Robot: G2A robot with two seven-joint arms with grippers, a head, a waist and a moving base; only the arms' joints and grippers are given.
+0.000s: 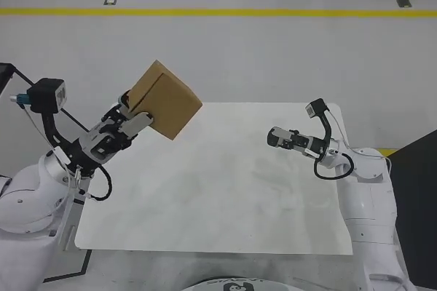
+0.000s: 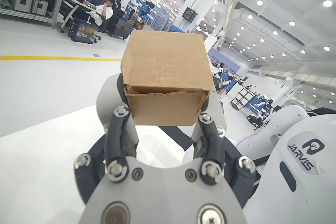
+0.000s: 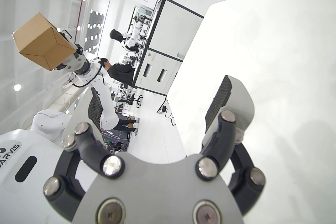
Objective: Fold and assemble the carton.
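Left gripper point(image 1: 140, 116) and carton point(image 1: 165, 100), top view. The left arm enters from the table's point(image 1: 226, 211) left side. Its gripper is clamped on the brown carton, which is lifted off the surface and tilted above the table's far-left corner.

In the left wrist view, the carton point(image 2: 165, 72) sits between the two fingers point(image 2: 115, 104) of the left gripper point(image 2: 162, 104). One finger presses on each of two opposite side walls at the end nearest the wrist. Most of the box projects beyond the fingertips, away from the wrist. The carton reads as a formed box. A narrow dark gap runs along the ragged flap edge where the upper panel meets the face turned toward the camera.

The right gripper point(image 1: 271, 138) is over the right part of the table, well apart from the carton and pointing toward it. In the right wrist view, the ribbed pads point(image 3: 218, 101) of the right gripper point(image 3: 157, 101) stand spread apart, with the white table point(image 3: 262, 38) behind the right-hand one only. The carton point(image 3: 42, 42) appears far off in the same view, raised in the other arm's grip.
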